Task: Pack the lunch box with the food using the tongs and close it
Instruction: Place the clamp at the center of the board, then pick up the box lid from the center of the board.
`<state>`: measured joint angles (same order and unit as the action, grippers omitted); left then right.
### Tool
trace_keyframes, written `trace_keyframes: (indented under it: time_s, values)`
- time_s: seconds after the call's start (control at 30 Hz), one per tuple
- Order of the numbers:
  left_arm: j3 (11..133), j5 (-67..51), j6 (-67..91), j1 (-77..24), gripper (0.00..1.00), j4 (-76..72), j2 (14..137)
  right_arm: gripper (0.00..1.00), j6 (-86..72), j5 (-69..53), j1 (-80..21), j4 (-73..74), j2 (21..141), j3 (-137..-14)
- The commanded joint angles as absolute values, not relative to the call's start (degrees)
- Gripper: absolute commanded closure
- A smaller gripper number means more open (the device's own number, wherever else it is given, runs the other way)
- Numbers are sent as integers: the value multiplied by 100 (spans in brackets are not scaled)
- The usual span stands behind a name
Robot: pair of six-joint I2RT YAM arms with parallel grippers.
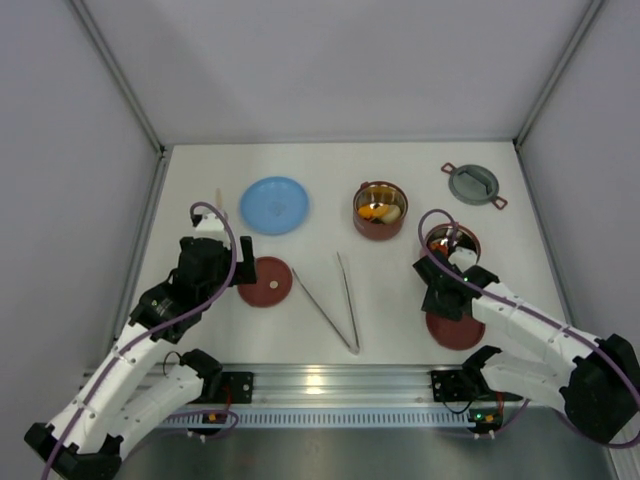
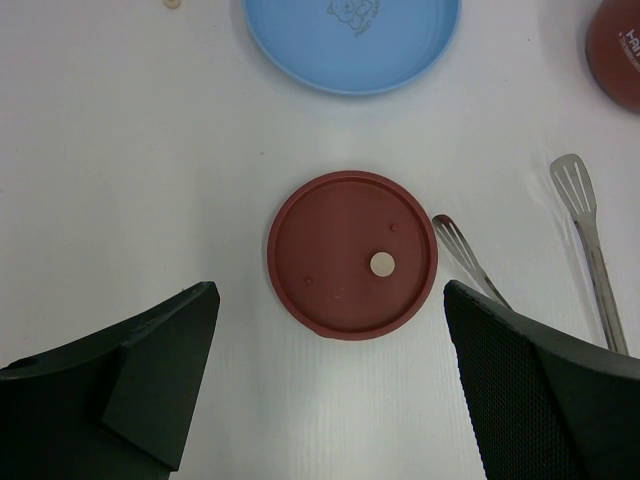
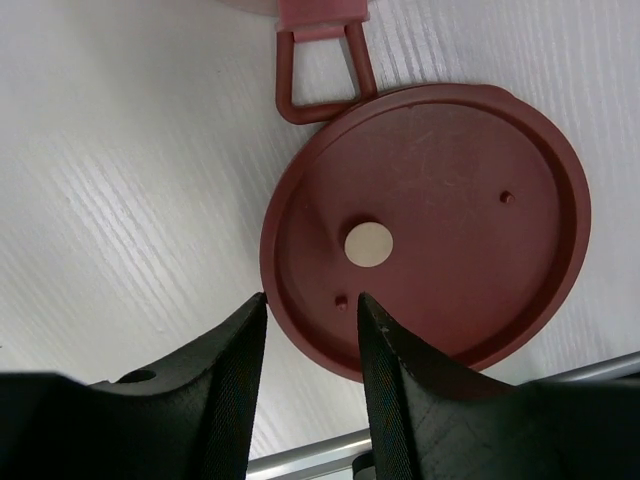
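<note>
Table (image 1: 400, 300), white, arm bases at its near edge.

**Top view.**
- Flat round light-blue plate (image 1: 275, 205) sits far and left of centre.
- To its right is a round dark-red bowl (image 1: 380, 234) with a shiny steel inside. It holds small orange and cream-white food pieces (image 1: 381, 211).
- A second dark-red bowl (image 1: 472, 240) sits nearer and further right, partly hidden by the right arm. Its contents are too small to tell.
- Grey two-eared round cover (image 1: 473, 184) lies far right, apart from both bowls.
- Long thin silver metal tongs (image 1: 348, 300) lie flat mid-table in a narrow V, joint toward the near edge. Neither arm touches them.
- Flat dark-red left disc lid (image 1: 266, 283) lies left of the tongs, with the left gripper (image 1: 240, 262) just beside it.
- Flat dark-red right disc lid (image 1: 458, 330) lies near the right base, with the right gripper (image 1: 443, 300) over its far edge.

**Left wrist view.**
- Left gripper is spread wide and holds nothing.
- Its black fingers (image 2: 150, 380) stand either side of the left disc lid, clear of it.
- A small cream round stud (image 2: 382, 263) shows on that lid.
- The two tong tips lie right of the lid, the closer one just beside the rim.
- The plate is beyond.

**Right wrist view.**
- Right gripper's jaws stand narrow and straddle the rim of the right disc lid.
- One black finger (image 3: 240, 370) is outside the rim, the other over the disc.
- Cannot tell whether the pads press the rim.
- A dark-red rectangular loop (image 3: 320, 70) reaches the lid's far rim from the top edge.
</note>
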<state>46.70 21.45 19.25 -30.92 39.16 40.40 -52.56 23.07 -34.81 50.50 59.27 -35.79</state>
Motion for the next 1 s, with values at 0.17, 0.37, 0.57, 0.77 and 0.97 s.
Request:
trace_keyframes:
  time_s: [0.17, 0.37, 0.57, 0.77, 0.97]
  values:
    - [4720, 2083, 1837, -3120, 1, 3797, 3929, 58, -5107, 2224, -3393, 4430, 6205, -3621]
    - [4720, 2100, 1837, -3120, 1, 3797, 3938, 58, -5045, 2171, -3393, 4096, 6705, -3586]
    - [4720, 2101, 1837, -3120, 1, 3797, 3955, 60, -5010, 2171, -3393, 3850, 7005, -3595]
    - [4720, 2101, 1837, -3120, 1, 3797, 3973, 74, -4957, 2048, -3401, 3648, 7181, -3419]
    - [4720, 2101, 1837, -3120, 1, 3788, 3990, 88, -4878, 1864, -3401, 3525, 7128, -3200]
